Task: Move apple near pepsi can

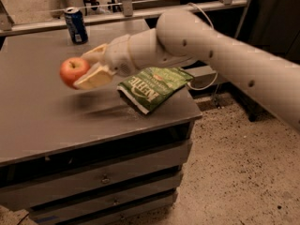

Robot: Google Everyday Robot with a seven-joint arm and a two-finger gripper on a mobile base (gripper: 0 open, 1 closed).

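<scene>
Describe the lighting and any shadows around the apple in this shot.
Camera view: dim, warm light. The gripper, over the left of the table, holds the apple clear of it, and a soft, smeared shadow lies on the tabletop below them. The pepsi can at the far edge catches some light on its top.
</scene>
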